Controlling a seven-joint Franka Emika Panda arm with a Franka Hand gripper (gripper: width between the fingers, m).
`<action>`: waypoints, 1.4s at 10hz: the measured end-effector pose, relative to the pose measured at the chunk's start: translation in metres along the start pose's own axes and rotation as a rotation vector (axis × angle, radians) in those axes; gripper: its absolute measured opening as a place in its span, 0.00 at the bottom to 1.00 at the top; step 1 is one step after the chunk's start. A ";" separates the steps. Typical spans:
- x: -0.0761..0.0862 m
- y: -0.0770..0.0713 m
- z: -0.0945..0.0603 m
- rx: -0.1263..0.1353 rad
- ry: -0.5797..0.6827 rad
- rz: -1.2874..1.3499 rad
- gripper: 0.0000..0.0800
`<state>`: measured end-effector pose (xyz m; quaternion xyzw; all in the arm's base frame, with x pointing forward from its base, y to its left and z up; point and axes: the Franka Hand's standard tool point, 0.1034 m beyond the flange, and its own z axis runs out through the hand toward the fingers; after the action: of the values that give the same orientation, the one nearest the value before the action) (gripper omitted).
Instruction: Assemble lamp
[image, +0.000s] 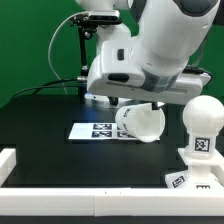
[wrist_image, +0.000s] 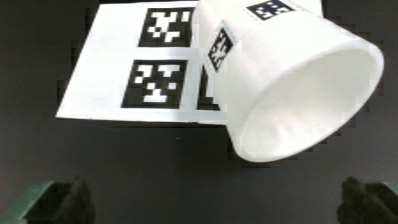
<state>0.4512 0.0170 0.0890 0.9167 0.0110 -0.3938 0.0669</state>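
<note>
Lamp shade (wrist_image: 294, 95) lay on its side, partly over marker board (wrist_image: 125, 65), on worktop (wrist_image: 107, 170). Gripper (wrist_image: 217, 203) hung above, jaws wide apart, empty. Prob. light, stiff, slick plastic; could roll. Pinch thin rim wall.

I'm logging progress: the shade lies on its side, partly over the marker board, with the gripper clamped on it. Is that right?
Not quite. The shade does lie on its side, partly over the marker board, but the gripper is open and apart from it, holding nothing; the wrist view shows this.
</note>
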 end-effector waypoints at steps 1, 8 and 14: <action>0.000 0.000 0.000 0.000 0.000 0.000 0.87; -0.013 -0.008 0.057 0.006 -0.016 0.000 0.87; -0.011 -0.008 0.080 0.007 -0.064 0.002 0.87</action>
<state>0.3860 0.0150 0.0415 0.9038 0.0068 -0.4230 0.0644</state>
